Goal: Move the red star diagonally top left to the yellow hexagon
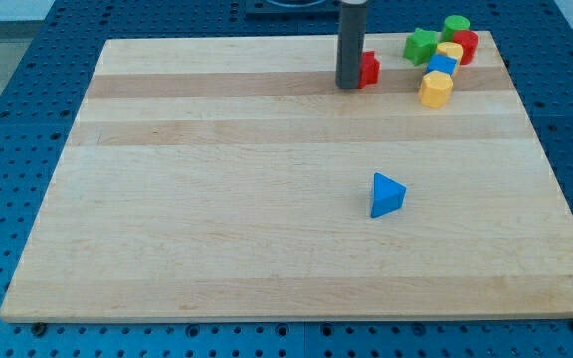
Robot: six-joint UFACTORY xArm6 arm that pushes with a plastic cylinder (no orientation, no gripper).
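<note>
In the camera view, the tip (pixel 349 86) touches the red star (pixel 368 69) on its left side, well left of the yellow hexagon (pixel 435 89). There are no fingers to report. It should nudge gently rightward. The wooden table (pixel 217 219) is mostly open.

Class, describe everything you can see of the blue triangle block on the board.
The blue triangle block is a solid wedge in plain bright blue, plastic by its look. It lies alone on the wooden board, right of centre, one corner pointing to the view's right. Nothing touches it; my tip is far above it in the view.
</note>
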